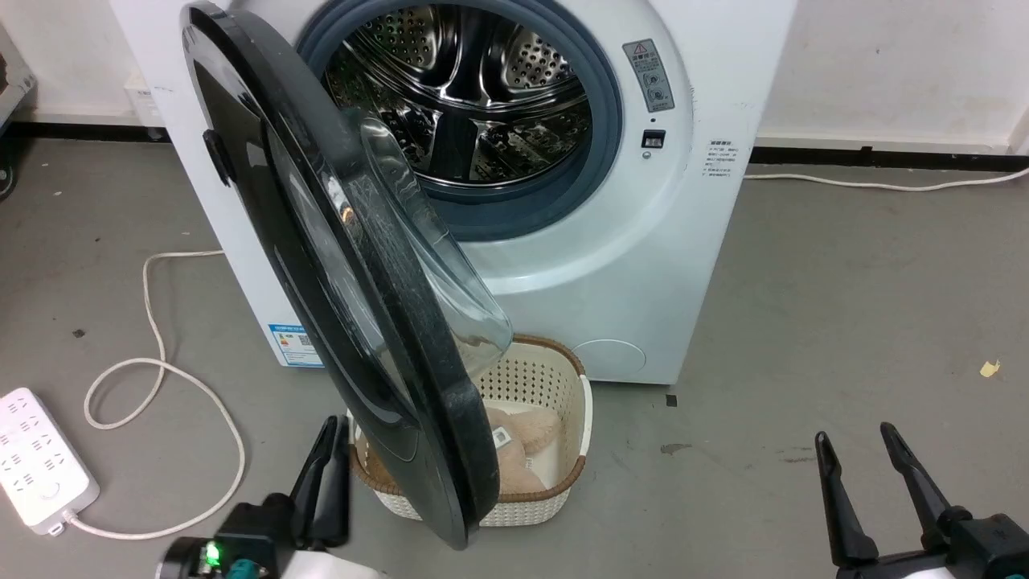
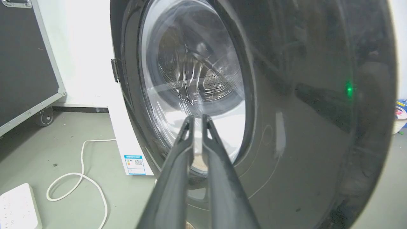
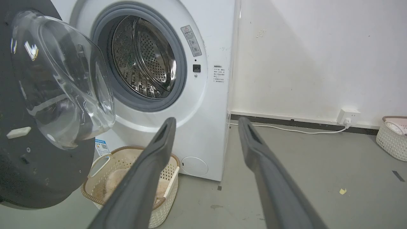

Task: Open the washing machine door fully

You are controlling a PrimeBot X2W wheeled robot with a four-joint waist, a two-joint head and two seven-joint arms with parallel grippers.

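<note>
The washing machine door (image 1: 438, 386) stands swung out towards me, its rim edge-on and the clear glass bowl (image 1: 426, 241) facing the drum opening (image 1: 474, 88). My left gripper (image 1: 331, 428) is shut on nothing, low on the door's outer side near its bottom rim. In the left wrist view its fingertips (image 2: 197, 120) point at the glossy outer face of the door (image 2: 302, 127); whether they touch it I cannot tell. My right gripper (image 1: 868, 450) hangs open over the floor to the right, well clear of the machine. The right wrist view has the door (image 3: 31, 165) and the drum opening (image 3: 143, 60) off to the left of this gripper.
A cream laundry basket (image 1: 555, 378) holding something beige sits on the floor under the door, against the machine. A white power strip (image 1: 40, 458) and looping cable (image 1: 153, 322) lie at left. A black wheeled case (image 2: 25, 63) stands further left, another basket (image 3: 392, 136) at far right.
</note>
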